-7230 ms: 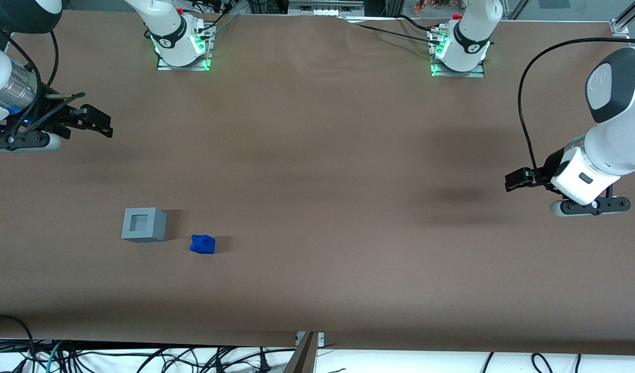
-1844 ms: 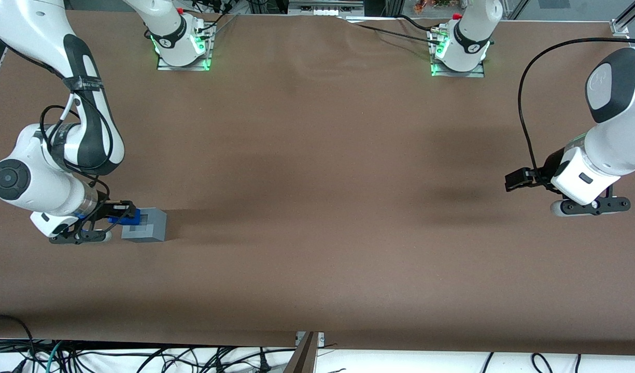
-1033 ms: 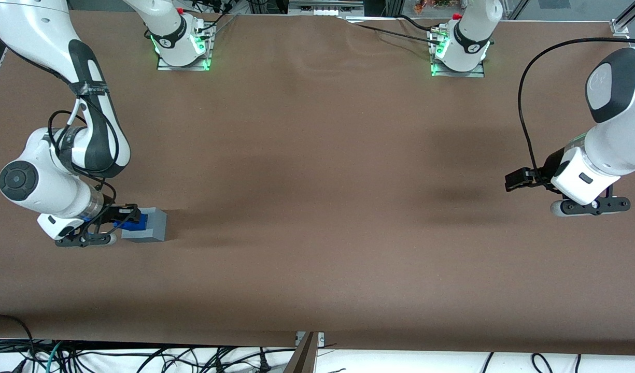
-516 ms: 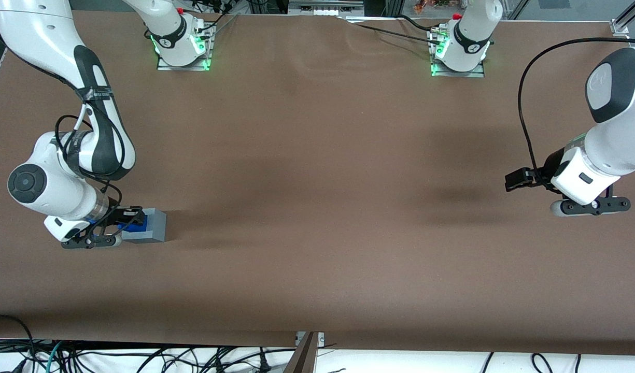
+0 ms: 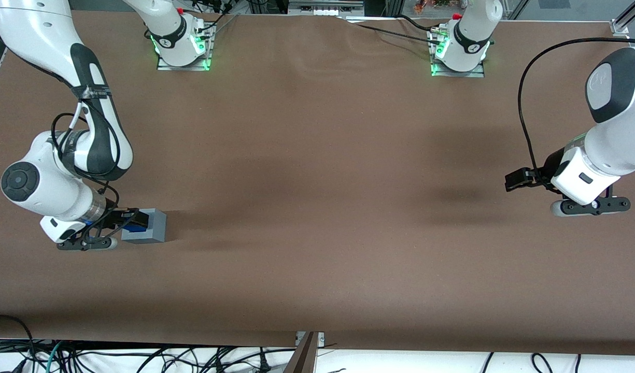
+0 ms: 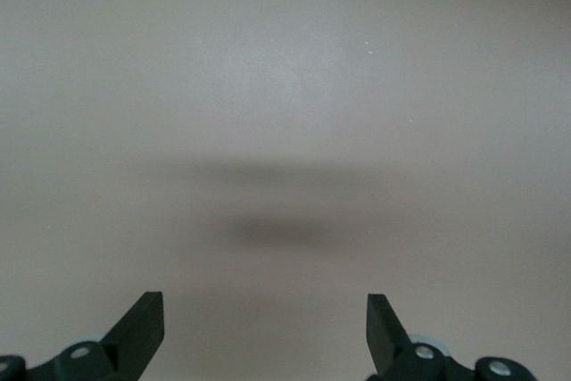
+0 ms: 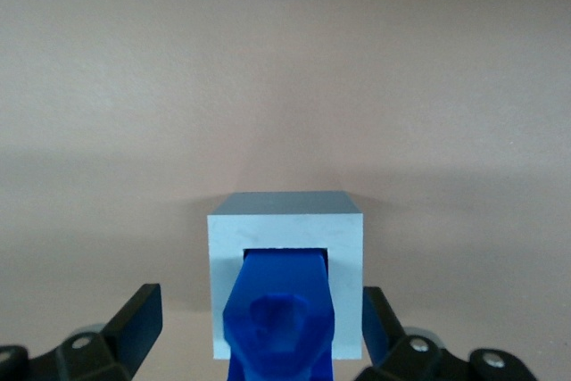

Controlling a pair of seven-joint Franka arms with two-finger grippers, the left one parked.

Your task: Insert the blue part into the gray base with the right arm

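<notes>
The gray base [image 5: 155,227] stands on the brown table near the working arm's end. The blue part [image 5: 137,226] sits in the recess in its top and sticks up out of it. My right arm's gripper [image 5: 126,220] hangs over the base's edge, just above the part. In the right wrist view the blue part [image 7: 278,310] fills the recess of the gray base [image 7: 287,220]. The gripper [image 7: 260,292] is open there, with its black fingers [image 7: 141,314] spread wide on either side of the base, clear of the part.
The two arm mounts with green lights [image 5: 182,49] [image 5: 457,52] stand at the table edge farthest from the front camera. Cables [image 5: 141,357] hang below the table's near edge. The left wrist view shows only bare table [image 6: 285,131].
Seven seconds ago the blue part lay on the table beside the base. The gripper carried it over and into the recess. In the last half second the arm drew slightly away; the part stays.
</notes>
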